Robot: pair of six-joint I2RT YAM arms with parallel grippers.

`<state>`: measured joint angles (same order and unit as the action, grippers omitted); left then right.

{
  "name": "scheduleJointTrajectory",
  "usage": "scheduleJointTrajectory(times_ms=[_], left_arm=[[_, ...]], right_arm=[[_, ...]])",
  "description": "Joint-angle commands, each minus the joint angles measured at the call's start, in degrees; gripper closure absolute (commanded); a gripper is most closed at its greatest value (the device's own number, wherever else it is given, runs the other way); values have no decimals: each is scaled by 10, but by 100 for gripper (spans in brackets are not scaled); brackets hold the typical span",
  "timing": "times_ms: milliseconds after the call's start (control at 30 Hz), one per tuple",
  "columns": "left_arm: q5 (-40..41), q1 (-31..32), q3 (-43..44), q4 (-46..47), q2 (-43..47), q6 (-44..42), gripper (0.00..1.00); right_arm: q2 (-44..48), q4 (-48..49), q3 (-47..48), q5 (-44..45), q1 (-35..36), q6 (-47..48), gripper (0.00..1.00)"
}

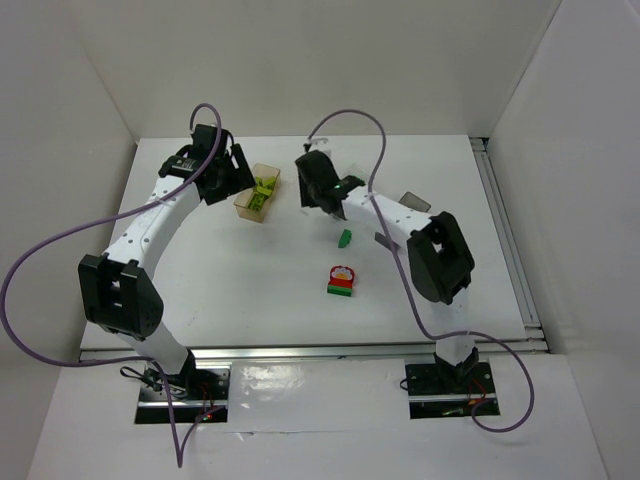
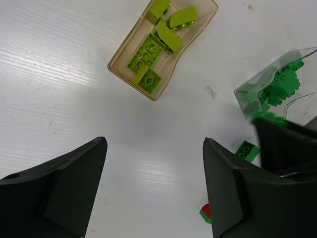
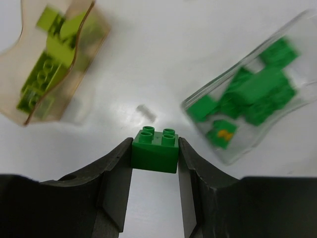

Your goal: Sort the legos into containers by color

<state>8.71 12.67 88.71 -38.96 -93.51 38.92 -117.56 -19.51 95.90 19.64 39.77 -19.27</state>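
Note:
My right gripper is shut on a dark green brick and holds it above the table between two tubs. The amber tub with lime bricks is at its upper left. The clear tub with dark green bricks is at its upper right. My left gripper is open and empty, hovering near the amber tub. In the top view a loose green brick and a red and green stack lie mid-table.
A smoky grey tub shows partly behind the right arm. The right gripper covers the clear tub from above. White walls close in the table on three sides.

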Motion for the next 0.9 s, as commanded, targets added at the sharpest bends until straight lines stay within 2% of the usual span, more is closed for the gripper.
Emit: scheduleJointTrajectory(times_ms=[0,200,367,467,500,600,667,733,767,833,867], left_arm=[[4,-3,3,2,24,-16,14],[4,-3,3,2,18,-16,14],[-1,-3,9,-9,7,-16,14],[-1,-3,15,-9,7,-16,14],[-1,-3,15,-9,2,-16,14],[-1,-3,20,-14,2,-16,14],[-1,-3,20,-14,2,-16,14],[-1,-3,20,-14,2,-16,14],[-1,-3,20,-14,2,-16,14],[-1,-3,20,-14,2,-16,14],[-1,-3,20,-14,2,-16,14]], right_arm=[[48,33,-6,44,-53,10,66],[-9,28,45,56,-122,15,63],[-57,23,97,56,-139,15,57],[-85,23,132,78,-145,27,39],[-90,16,149,78,-145,27,28],[-90,11,155,78,-145,33,19],[-58,11,130,78,-145,27,19],[-18,29,58,70,-139,20,27],[29,37,26,63,-139,7,36],[103,58,-75,33,-124,-15,46],[124,58,-108,23,-124,-25,48]])
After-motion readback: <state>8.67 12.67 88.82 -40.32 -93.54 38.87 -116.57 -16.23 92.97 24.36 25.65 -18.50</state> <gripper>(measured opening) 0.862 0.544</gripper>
